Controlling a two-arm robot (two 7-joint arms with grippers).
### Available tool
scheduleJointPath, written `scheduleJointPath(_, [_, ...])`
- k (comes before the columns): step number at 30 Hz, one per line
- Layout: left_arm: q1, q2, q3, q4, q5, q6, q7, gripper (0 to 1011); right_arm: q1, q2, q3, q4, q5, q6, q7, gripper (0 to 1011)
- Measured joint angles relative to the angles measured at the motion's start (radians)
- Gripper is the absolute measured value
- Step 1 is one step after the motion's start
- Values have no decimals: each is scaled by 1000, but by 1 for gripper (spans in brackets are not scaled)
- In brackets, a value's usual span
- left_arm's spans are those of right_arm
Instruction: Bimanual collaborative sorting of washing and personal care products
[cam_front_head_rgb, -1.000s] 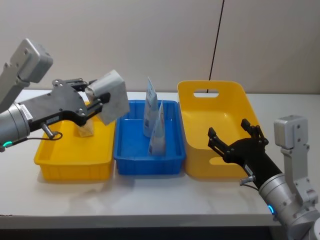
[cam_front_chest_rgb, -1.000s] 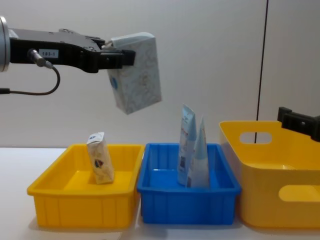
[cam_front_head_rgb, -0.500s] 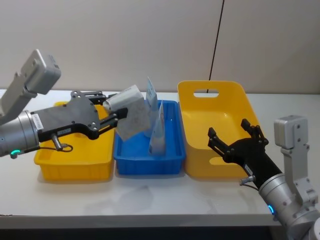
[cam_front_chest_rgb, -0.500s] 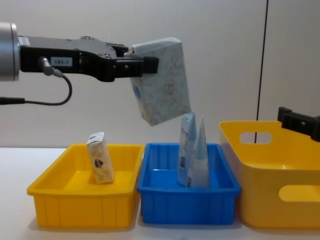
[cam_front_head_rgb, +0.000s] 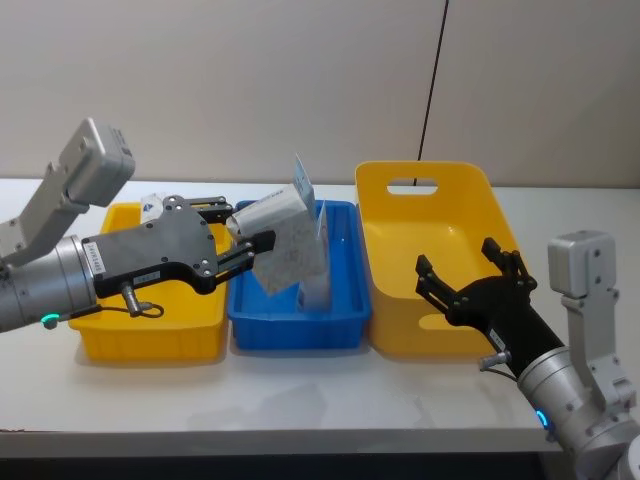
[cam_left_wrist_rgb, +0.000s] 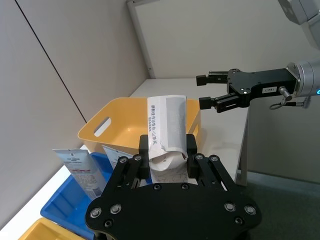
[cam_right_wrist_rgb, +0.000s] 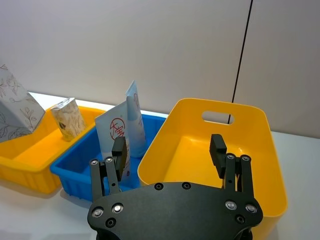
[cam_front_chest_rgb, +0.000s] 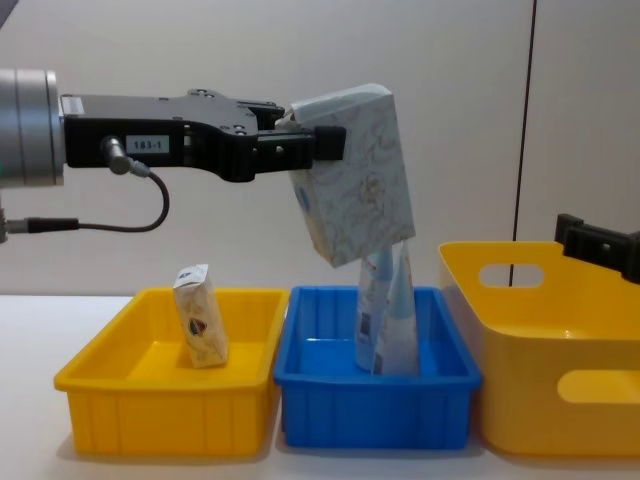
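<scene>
My left gripper (cam_front_chest_rgb: 310, 145) (cam_front_head_rgb: 258, 250) (cam_left_wrist_rgb: 167, 152) is shut on a whitish-blue marbled soft pack (cam_front_chest_rgb: 355, 175) (cam_front_head_rgb: 285, 245) (cam_left_wrist_rgb: 167, 132), held tilted in the air above the blue bin (cam_front_chest_rgb: 330, 385) (cam_front_head_rgb: 250, 325). Two light-blue-and-white squeeze tubes (cam_front_chest_rgb: 388, 320) (cam_right_wrist_rgb: 127, 125) stand upright in that blue bin, partly hidden behind the pack in the head view. A small beige pack (cam_front_chest_rgb: 200, 315) (cam_right_wrist_rgb: 70, 117) stands in the low yellow bin (cam_front_chest_rgb: 150, 400) (cam_front_head_rgb: 110, 335). My right gripper (cam_front_head_rgb: 470, 280) (cam_right_wrist_rgb: 170, 152) hangs open by the near rim of the large yellow basket (cam_front_head_rgb: 400, 210) (cam_front_chest_rgb: 520, 290).
The three containers stand side by side on a white table (cam_front_head_rgb: 300, 390): low yellow bin at left, blue bin in the middle, tall yellow basket with handle cut-outs at right. A plain wall rises behind. Free table surface lies in front of the bins.
My left gripper has carried the soft pack rightward, from above the low yellow bin to above the blue bin's tubes. The right gripper has not moved.
</scene>
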Motion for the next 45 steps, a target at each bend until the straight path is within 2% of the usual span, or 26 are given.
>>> scheduleJointPath(14, [5, 15, 9, 15, -14, -23, -12, 363, 0, 0, 0, 0, 0, 0, 0, 1002])
scheduleJointPath(33, [28, 83, 4, -8, -27, -19, -18, 364, 0, 0, 0, 0, 0, 0, 0, 1002])
scheduleJointPath(45, [31, 113, -1, -10, -38, -23, -19, 364, 0, 0, 0, 0, 0, 0, 0, 1002])
